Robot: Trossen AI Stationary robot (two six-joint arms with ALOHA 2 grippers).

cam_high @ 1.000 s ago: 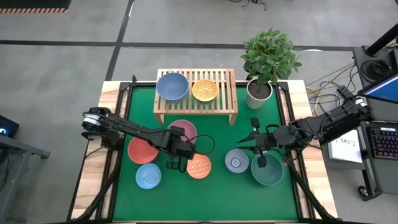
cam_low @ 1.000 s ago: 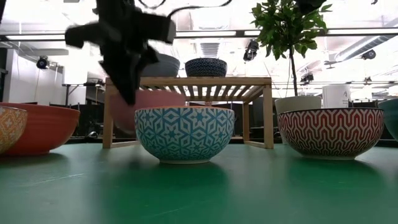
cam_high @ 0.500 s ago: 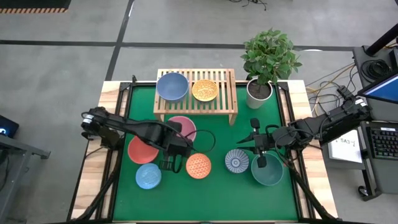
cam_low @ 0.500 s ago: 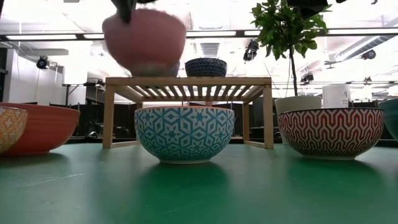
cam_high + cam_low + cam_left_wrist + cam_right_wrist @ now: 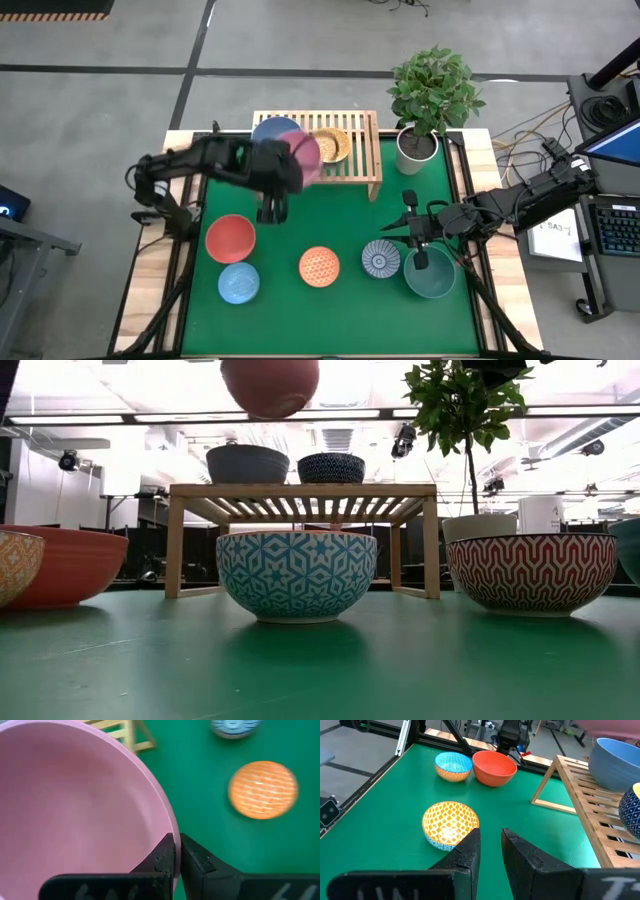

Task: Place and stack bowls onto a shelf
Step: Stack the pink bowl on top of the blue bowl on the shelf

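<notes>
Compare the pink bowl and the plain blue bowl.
The pink bowl hangs in the air, its rim pinched by the left end effector; the plain blue bowl rests on the shelf, untouched. Seen from above, the pink bowl partly overlaps the blue one. Both are plain and unpatterned.

The shelf [image 5: 318, 170] is pale bare wood with a matt, unvarnished look. The table [image 5: 330, 320] wears a green, felt-like matt cover. The pink bowl [image 5: 75, 815] is smooth with a soft sheen, probably glazed ceramic, though it could be plastic. The orange bowl [image 5: 319, 266] and red bowl [image 5: 494, 768] look smooth and glossy. The left gripper [image 5: 176, 857] has matt black, seemingly plastic fingers [image 5: 162, 857].
</notes>
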